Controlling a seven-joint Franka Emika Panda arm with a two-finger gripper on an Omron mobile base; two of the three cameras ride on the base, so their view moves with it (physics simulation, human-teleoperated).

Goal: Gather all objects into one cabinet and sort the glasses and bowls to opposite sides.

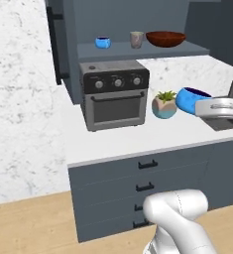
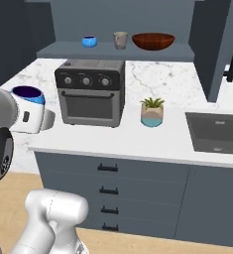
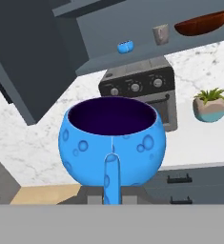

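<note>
Three of the four vessels are already gathered on the open cabinet shelf (image 2: 113,51) above the toaster oven (image 2: 90,92). A small blue cup (image 2: 89,41) is seen at the left, the grey-beige tumbler (image 2: 120,39) in the middle just beside it, and the wide reddish-brown bowl (image 2: 153,40) at the right. The dark cabinet door (image 1: 56,42) with its black bar handle is swung open at the left.

The fourth vessel, a blue mug (image 3: 112,143) with a dark inside and a handle, is held aloft in the gripper (image 3: 111,194), near the camera and well clear of the surface (image 2: 138,136). The fingertips themselves are hidden beneath the mug, but the mug is judged to be clamped between them, since nothing else supports it. In the left base view the mug (image 1: 191,100) is carried to the right of the potted plant (image 1: 164,104).

Gathering is judged to be nearly complete: only this mug is left to be set on the shelf. The sorting is partly laid out, with the bowl at the right and the tumbler nearer the left. The mug would reasonably be placed on the left part of the shelf, with the small cup and the tumbler, away from the bowl.
</note>
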